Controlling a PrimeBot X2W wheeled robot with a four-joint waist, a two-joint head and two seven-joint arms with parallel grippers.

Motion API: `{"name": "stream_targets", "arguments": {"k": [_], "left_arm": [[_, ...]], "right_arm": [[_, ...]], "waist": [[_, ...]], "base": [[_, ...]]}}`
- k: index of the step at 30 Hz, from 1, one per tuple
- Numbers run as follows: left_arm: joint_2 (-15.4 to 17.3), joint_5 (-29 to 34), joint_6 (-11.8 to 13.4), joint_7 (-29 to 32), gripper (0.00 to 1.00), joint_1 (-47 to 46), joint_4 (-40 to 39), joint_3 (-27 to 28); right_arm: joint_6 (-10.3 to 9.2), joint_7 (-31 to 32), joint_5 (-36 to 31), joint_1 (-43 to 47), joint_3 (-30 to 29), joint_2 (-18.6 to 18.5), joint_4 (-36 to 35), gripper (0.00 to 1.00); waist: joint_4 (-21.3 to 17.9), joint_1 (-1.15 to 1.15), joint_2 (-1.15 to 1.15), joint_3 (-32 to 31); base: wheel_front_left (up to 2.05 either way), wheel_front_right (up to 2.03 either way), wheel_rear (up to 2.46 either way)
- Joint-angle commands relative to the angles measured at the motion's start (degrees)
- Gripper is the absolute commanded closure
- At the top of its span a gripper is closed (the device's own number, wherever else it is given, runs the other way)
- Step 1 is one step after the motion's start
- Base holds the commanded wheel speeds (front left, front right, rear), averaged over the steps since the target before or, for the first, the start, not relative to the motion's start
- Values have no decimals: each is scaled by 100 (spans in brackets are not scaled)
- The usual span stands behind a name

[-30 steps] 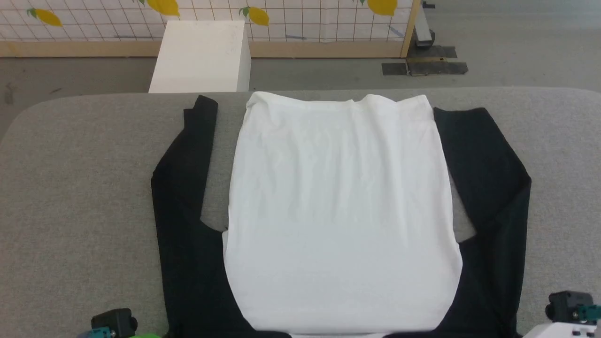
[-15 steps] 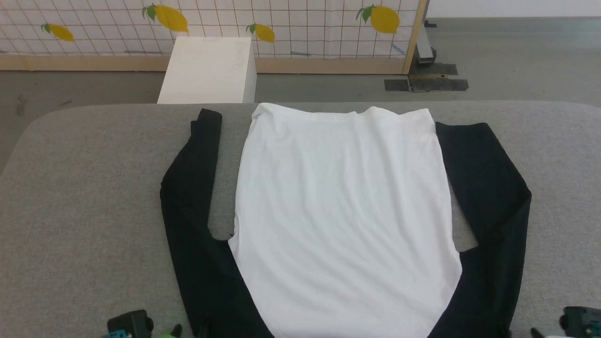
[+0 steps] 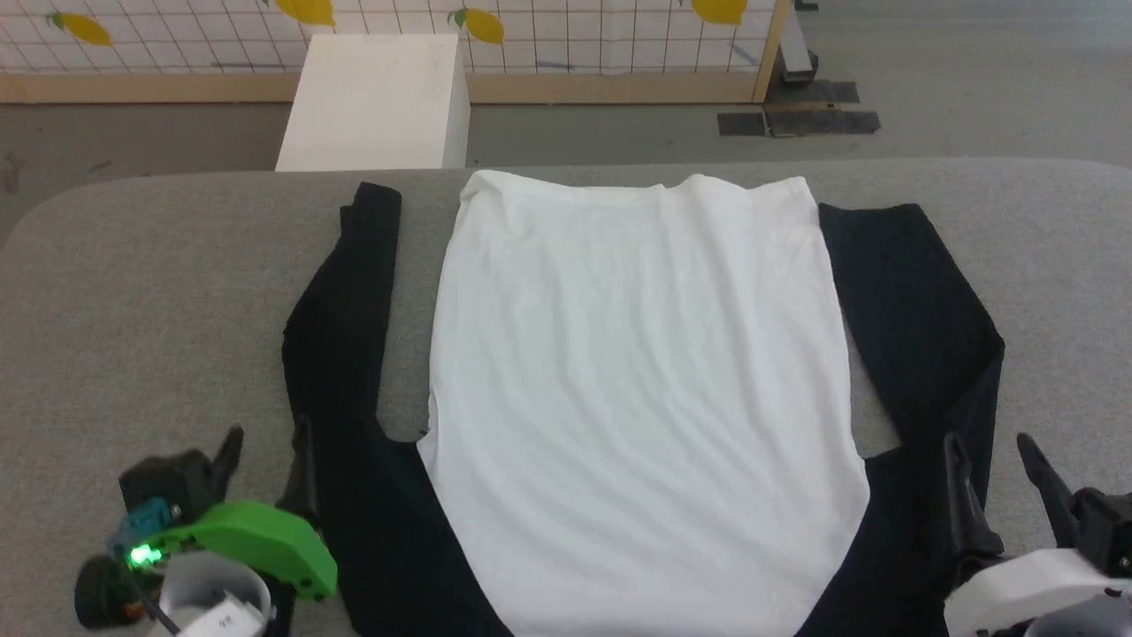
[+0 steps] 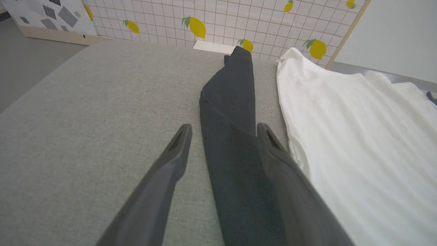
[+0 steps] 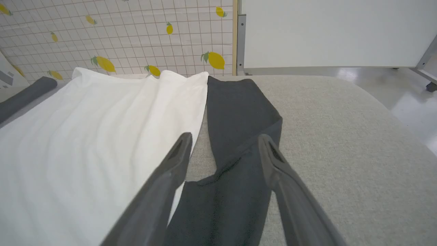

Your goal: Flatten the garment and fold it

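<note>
Head view: both jaws wide, empty, at the garment (image 3: 637, 398) sleeves; white box (image 3: 371, 102) beyond table (image 3: 133, 265).

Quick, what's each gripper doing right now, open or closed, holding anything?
Left gripper: open, holding nothing.
Right gripper: open, holding nothing.

White box (image 3: 371, 102) stands behind the grey table (image 3: 133, 292), before lemon-print screen (image 3: 575, 35).

Long dark fingers (image 4: 160, 184), green left wrist cover (image 3: 252, 541), white right wrist cover (image 3: 1026, 579)
</note>
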Motion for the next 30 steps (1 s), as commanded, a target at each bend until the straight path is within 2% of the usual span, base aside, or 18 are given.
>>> {"name": "stream_targets", "arguments": {"k": [1,7,11,16,22,30], "left_arm": [[146,157,-92,-61,0,-369,126,14],[623,439,-659,131,0,-1889,743,-127],[959,508,-1086,575,0,-3036,1194,-212],[1290,497,-1450,1209,0,-4249,1784,-231],[1555,401,-1546,2089,0,-5111,2241,-205],[1740,164,-1238,3270,0,-5307,2584,-116]], "right_arm": [[-9,-172,-90,-205,62,-6,5,0],[-9,-547,-221,-780,353,-6,90,0],[-9,-675,-238,-1109,537,-6,72,0],[-9,-780,-217,-1446,755,-6,-39,0],[-9,-834,-108,-1735,940,-6,-246,0],[-9,-852,53,-1747,1025,-6,-319,0]], "waist": [[-122,0,0,297],[-362,0,0,920],[-583,0,0,1396],[-905,0,0,1909],[-1278,0,0,2356],[-1507,0,0,2605]], "base": [[0,0,0],[0,0,0],[0,0,0],[0,0,0],[0,0,0],[0,0,0]]}}
